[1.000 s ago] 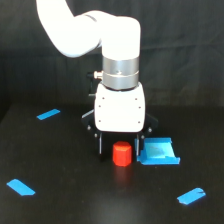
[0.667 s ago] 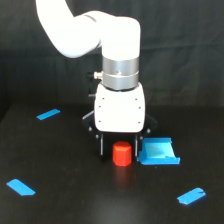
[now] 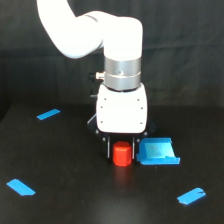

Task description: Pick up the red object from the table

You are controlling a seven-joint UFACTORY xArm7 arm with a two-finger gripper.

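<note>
The gripper (image 3: 121, 150) is down at the table (image 3: 70, 205), and the red object (image 3: 121, 154) stands upright directly beneath its white body, between the dark fingers; whether they press it or stand just clear I cannot tell. A blue square piece (image 3: 158, 151) lies just beside it toward the exterior view's right. The red block looks small, rigid and light, matte enough to grip; its straight sides offer the best hold, taken mid-height.

The matte black tabletop (image 3: 60, 165) carries the red object (image 3: 121, 154), a blue square piece (image 3: 158, 151) just beside it, and three blue tape strips (image 3: 48, 114) spread apart.
</note>
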